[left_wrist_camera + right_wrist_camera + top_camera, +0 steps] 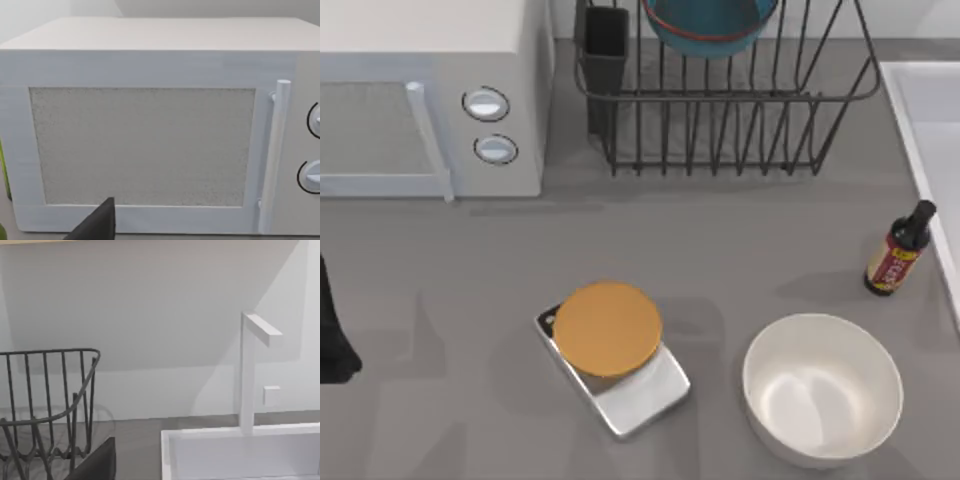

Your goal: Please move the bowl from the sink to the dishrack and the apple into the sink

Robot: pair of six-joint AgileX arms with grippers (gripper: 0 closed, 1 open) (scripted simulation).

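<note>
**Bowl sits in dishrack; apple leg not yet done**

Top view: the teal bowl [705,25] is inside the black wire dishrack [720,95] at the far edge of the tabletop [470,260], cut off by the frame edge. The sink [925,130] lies at the right edge, just beside the rack. I cannot locate the apple here, so its bearing from either arm cannot be stated. Judgement: the bowl half looks complete and the apple half remains. The left arm [332,330] is a dark shape at the left edge, well apart from the sink; by position the right arm should be nearer the sink. Clutter: a microwave [430,90] far left, a scale with an orange disc [610,345] in the middle, a large white bowl [820,385] near right, and a dark sauce bottle [898,250] close to the sink rim. The bottle is the likeliest obstruction on a low approach.

Left wrist view: faces the microwave door [142,145]. A dark gripper fingertip [97,225] shows; apart or together, I cannot tell.

Right wrist view: sink basin [240,452] with white tap [250,370], and a rack corner [50,400] beside it. One dark fingertip [97,465] shows; state again cannot be told.
</note>
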